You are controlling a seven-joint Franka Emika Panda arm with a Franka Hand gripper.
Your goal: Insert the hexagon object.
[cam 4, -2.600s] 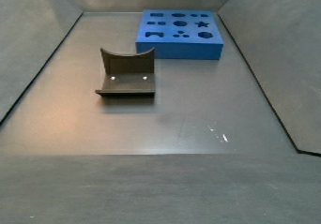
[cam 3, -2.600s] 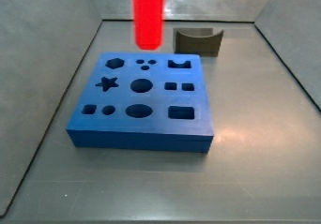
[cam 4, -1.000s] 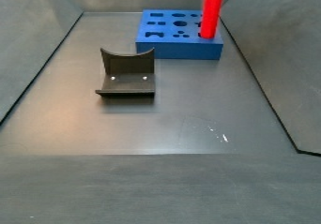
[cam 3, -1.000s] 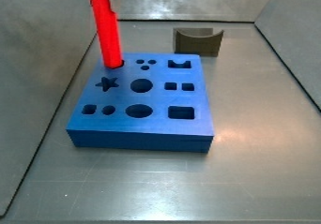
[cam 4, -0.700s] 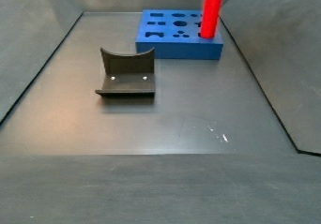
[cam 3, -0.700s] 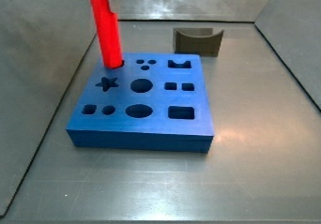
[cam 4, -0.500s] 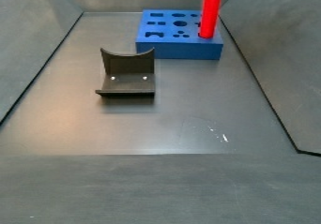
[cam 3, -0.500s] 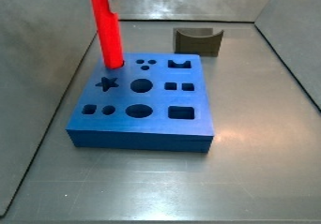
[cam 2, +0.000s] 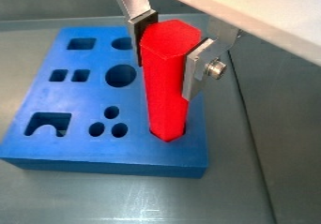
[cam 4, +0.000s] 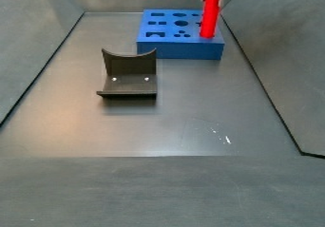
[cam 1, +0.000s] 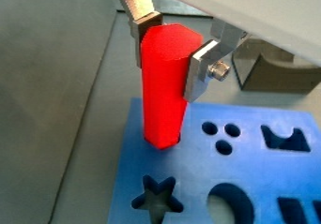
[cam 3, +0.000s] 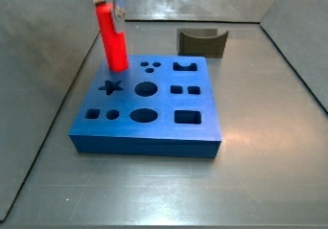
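The hexagon object, a long glossy red bar [cam 3: 113,43], stands upright with its lower end in the hole at a far corner of the blue block [cam 3: 141,143]. It shows in both wrist views [cam 1: 163,87] [cam 2: 168,82] and in a side view [cam 4: 210,14]. My gripper [cam 3: 113,11] is shut on the bar's upper end, one silver finger on each side [cam 1: 174,52] [cam 2: 170,52]. The blue block [cam 2: 126,160] has several differently shaped holes in its top face [cam 1: 194,176] [cam 4: 178,51].
A dark grey arch-shaped block [cam 3: 202,41] stands on the grey floor beyond the blue block; it also shows in a side view [cam 4: 127,74] and a wrist view [cam 1: 279,73]. Sloping grey walls [cam 3: 52,41] enclose the floor on all sides.
My gripper has come down with the red bar: the bar's top is lower, its lower end has sunk into the corner hole, and the gripper's body now shows in the side views.
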